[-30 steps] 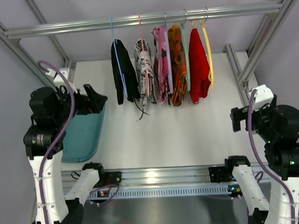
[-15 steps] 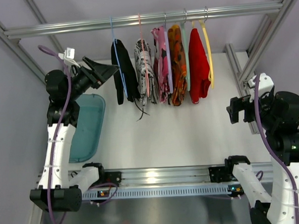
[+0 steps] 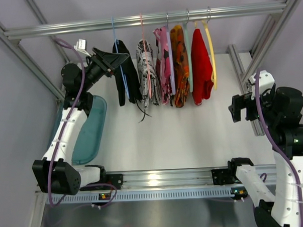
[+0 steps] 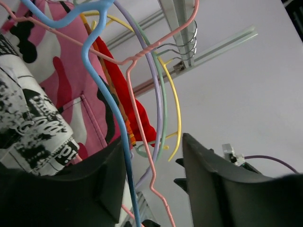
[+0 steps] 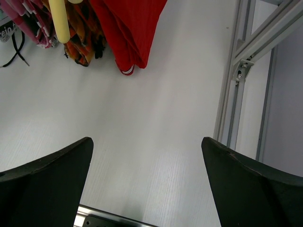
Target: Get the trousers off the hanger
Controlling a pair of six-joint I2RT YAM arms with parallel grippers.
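Observation:
The black trousers [image 3: 126,79] hang folded over the light-blue hanger [image 3: 114,32] at the left end of the rail, with thin drawstrings [image 3: 142,112] dangling below. My left gripper [image 3: 121,58] is raised to the hanger's left side, at the top of the trousers. In the left wrist view the left gripper [image 4: 154,182] is open. The blue hanger wire [image 4: 108,101] and a pink hanger wire [image 4: 141,137] run between its jaws, with the blue one close to the left finger [image 4: 71,189]. The trousers are hidden there. My right gripper [image 3: 237,110] [image 5: 147,182] is open and empty, low at the right.
A black-and-white garment [image 3: 147,68] on a pink hanger [image 3: 143,38], then pink camouflage [image 3: 163,62], orange [image 3: 180,62] and red [image 3: 201,66] garments and a yellow hanger [image 3: 210,50] fill the rail [image 3: 247,9]. A teal tray [image 3: 89,131] lies at the left. Aluminium frame posts [image 3: 240,64] stand at the right.
My left arm has risen from over the teal tray and reached right to the blue hanger, its open jaws now around the wire. The right arm has shifted slightly.

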